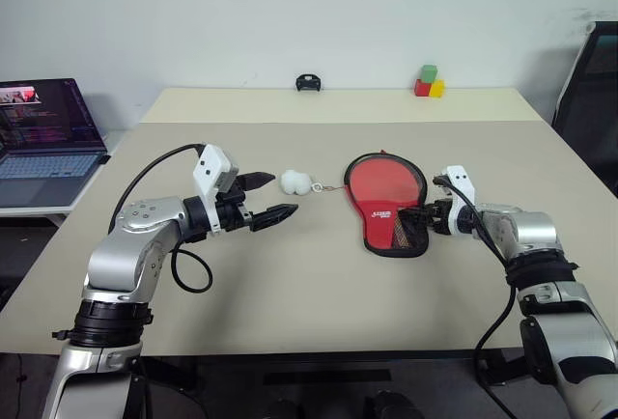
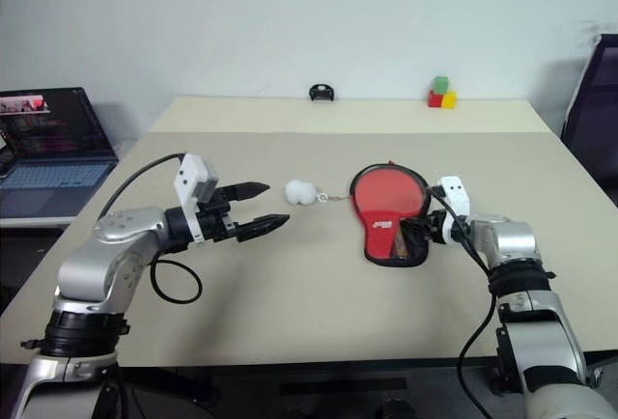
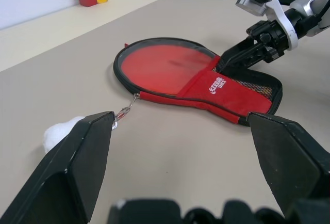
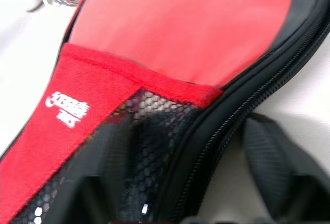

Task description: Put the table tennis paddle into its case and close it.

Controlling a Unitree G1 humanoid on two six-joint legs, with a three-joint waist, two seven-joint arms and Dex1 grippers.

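Right pincer (image 1: 422, 218) straddles case (image 1: 390, 209) edge (handle end); paddle (image 3: 165, 69) inside.

The case (image 2: 388, 216) lies flat right of the table's (image 2: 290, 313) middle, paddle (image 2: 388, 195) face showing. The right gripper (image 2: 417, 231) is at its near-right rim; the left gripper (image 2: 256, 209) hovers spread

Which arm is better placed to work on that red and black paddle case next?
The right. Its gripper is already at the edge of the red and black fabric paddle case, jaws straddling the zipper rim, while the left gripper hovers open, apart, near the white fluffy ball.
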